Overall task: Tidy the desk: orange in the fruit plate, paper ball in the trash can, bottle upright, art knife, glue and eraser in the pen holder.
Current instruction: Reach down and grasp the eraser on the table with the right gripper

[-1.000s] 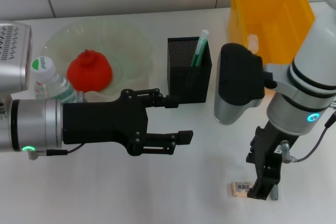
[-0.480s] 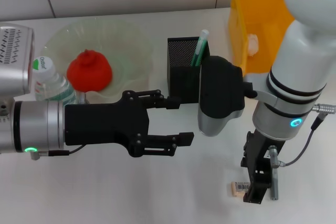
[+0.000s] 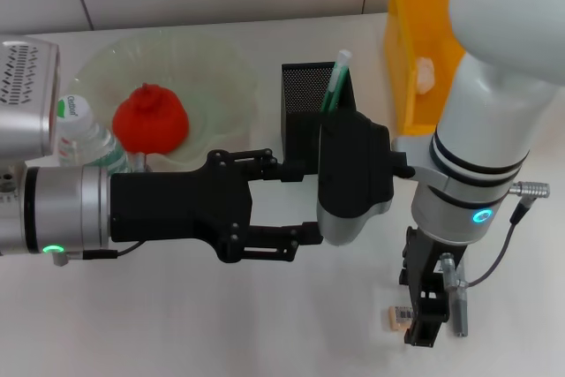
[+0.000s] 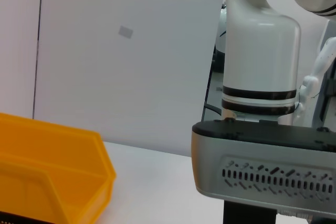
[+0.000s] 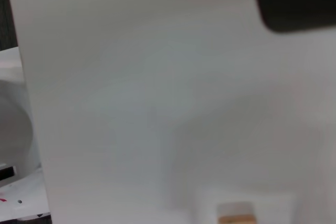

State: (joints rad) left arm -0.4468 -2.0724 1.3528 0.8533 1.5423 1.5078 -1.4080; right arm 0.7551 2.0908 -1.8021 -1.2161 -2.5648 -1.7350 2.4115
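Note:
The eraser, small and tan with a barcode label, lies on the white table near the front; it also shows in the right wrist view. My right gripper points down right beside it, touching or nearly touching its right end. My left gripper is open and empty, held above the table's middle, in front of the black mesh pen holder. A green and white stick stands in the holder. The orange sits in the glass fruit plate. The bottle stands upright left of the plate. The paper ball lies in the yellow trash bin.
The right arm's grey forearm housing hangs in front of the pen holder, just right of the left gripper's fingertips. A cable loops off the right wrist. The left wrist view shows the yellow bin and the right arm.
My right arm has swung to the left and its gripper has closed in on the eraser. The left arm has not moved.

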